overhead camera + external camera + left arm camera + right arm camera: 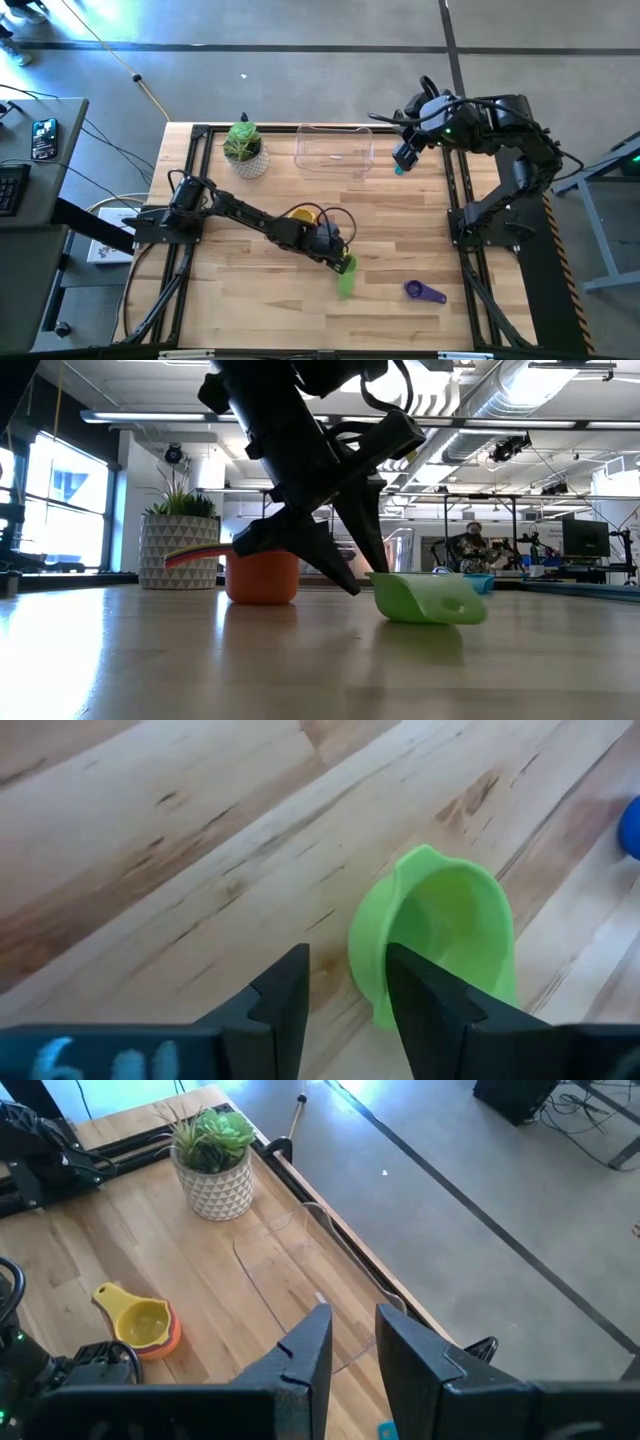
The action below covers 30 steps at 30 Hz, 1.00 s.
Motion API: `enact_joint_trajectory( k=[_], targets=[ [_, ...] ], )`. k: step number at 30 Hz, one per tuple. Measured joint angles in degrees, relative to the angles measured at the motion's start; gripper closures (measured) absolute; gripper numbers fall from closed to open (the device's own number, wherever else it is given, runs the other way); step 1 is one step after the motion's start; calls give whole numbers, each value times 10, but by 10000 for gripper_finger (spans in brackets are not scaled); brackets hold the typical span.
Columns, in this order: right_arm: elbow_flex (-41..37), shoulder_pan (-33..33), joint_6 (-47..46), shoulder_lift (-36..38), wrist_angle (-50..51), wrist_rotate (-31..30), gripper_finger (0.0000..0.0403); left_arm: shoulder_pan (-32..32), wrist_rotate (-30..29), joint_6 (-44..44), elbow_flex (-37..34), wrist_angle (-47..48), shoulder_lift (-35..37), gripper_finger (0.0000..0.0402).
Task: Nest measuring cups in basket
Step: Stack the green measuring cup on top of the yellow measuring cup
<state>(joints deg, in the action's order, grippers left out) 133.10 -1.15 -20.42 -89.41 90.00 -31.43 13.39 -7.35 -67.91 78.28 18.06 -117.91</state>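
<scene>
Left gripper (345, 1010) down at the tabletop (250, 290), fingers apart astride the green cup's (440, 935) near rim; cup unlifted, well clear of the basket (334, 148). Yellow cup (140, 1320) nested in orange cup (262, 576) nearer the basket. Purple cup (425, 291) beyond green. Right gripper (350, 1345) hangs high beside the basket, fingers narrowly apart, holding nothing.

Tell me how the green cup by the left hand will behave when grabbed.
The green cup sits upright, but it may rock or skid on the smooth table. It looks like thin plastic: probably light, fairly stiff. The left hand straddles its rim, a narrow hold that could slip.
</scene>
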Motion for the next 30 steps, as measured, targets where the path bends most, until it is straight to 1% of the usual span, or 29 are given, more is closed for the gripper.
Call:
enact_joint_trajectory(
  k=[3, 7, 14, 22, 30],
  targets=[
    [0, 0, 5, 0, 0, 0, 329, -2, 1, 18, 0, -4, 0, 294],
    [0, 0, 6, 0, 0, 0, 329, -4, 17, 35, 0, -14, 0, 315],
    [0, 0, 6, 0, 0, 0, 329, -4, 29, 48, 0, -14, 0, 347],
    [0, 0, 0, 0, 0, 0, 329, -4, 43, 67, 1, -24, -18, 392],
    [0, 0, -1, 0, 0, 1, 329, -2, 38, 76, 1, -33, -15, 395]
  ],
)
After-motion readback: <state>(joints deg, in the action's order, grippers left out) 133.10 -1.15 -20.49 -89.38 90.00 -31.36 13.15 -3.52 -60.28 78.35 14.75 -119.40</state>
